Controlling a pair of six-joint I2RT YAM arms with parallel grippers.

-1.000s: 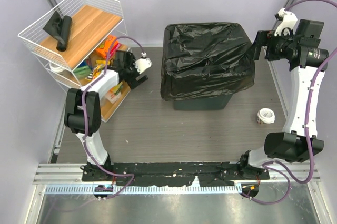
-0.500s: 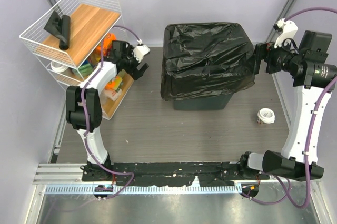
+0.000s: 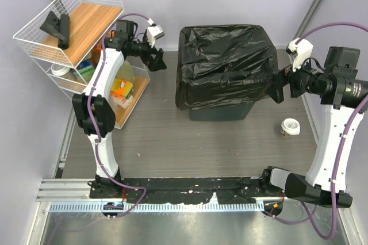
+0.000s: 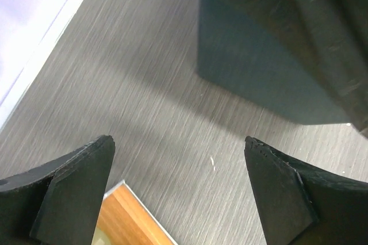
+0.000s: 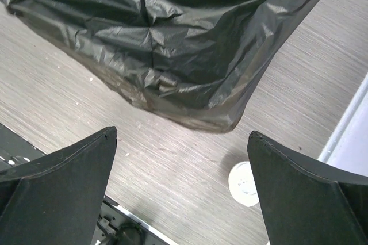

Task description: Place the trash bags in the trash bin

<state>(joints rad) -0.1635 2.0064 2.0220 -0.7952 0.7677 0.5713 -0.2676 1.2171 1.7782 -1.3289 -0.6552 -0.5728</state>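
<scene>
A large crinkled black trash bag (image 3: 224, 64) is draped over the dark grey-green trash bin (image 3: 221, 113) in the middle of the floor. More black trash bags, a roll with a loose flap (image 3: 56, 27), lie on the rack's top wooden shelf. My left gripper (image 3: 157, 61) is open and empty, between the rack and the bin's left side. In the left wrist view (image 4: 178, 153) it hangs over bare floor, with the bin wall (image 4: 253, 78) ahead. My right gripper (image 3: 278, 87) is open and empty beside the bag's right edge. The right wrist view (image 5: 183, 159) shows the bag (image 5: 172, 38).
A white wire shelf rack (image 3: 34, 43) stands at the back left with colourful packets (image 3: 122, 88) on its lower shelves; its wooden corner (image 4: 129, 216) shows in the left wrist view. A small white cup-like object (image 3: 291, 126) stands on the floor right of the bin, also in the right wrist view (image 5: 244, 183).
My left gripper has risen from the rack's lower shelves toward the bin, and the rack has shifted left. My right gripper has moved down along the bag's right side.
</scene>
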